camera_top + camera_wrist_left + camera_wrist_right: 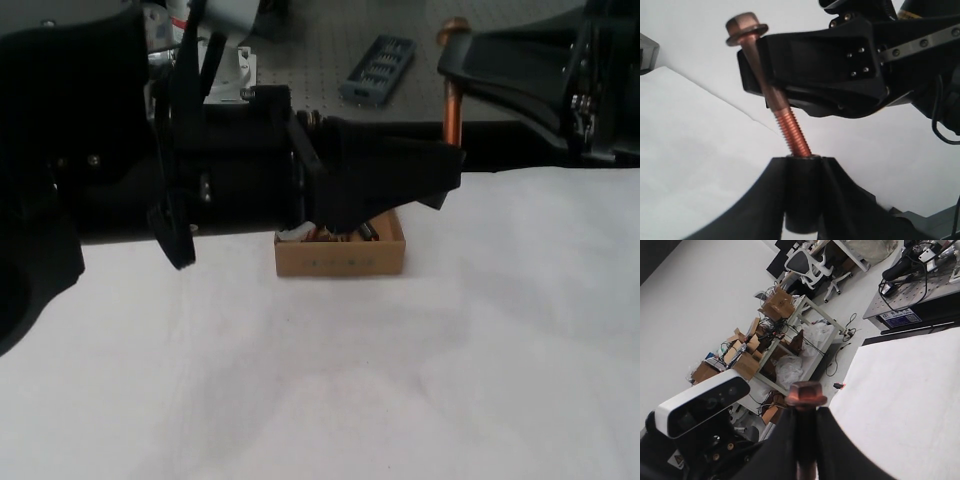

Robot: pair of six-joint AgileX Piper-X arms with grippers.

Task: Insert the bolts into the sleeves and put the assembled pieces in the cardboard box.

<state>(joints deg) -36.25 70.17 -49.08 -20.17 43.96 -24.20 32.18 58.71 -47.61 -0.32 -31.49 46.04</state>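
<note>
High view: the copper-coloured hex flange bolt (452,105) stands upright, raised beyond the small brown cardboard box (340,262).

Left wrist view: the left gripper (803,165) is clamped on the black cylindrical sleeve (802,205), with the bolt's threaded tip at the sleeve's mouth.

Right wrist view: the right gripper (805,427) is closed on the bolt's shank under the head.

Judged rigid, slick metal; hold by the shank and the sleeve's sides.

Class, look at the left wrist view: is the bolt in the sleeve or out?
Partly in: the bolt tip sits in the sleeve mouth; thread, shank and head are outside.
</note>
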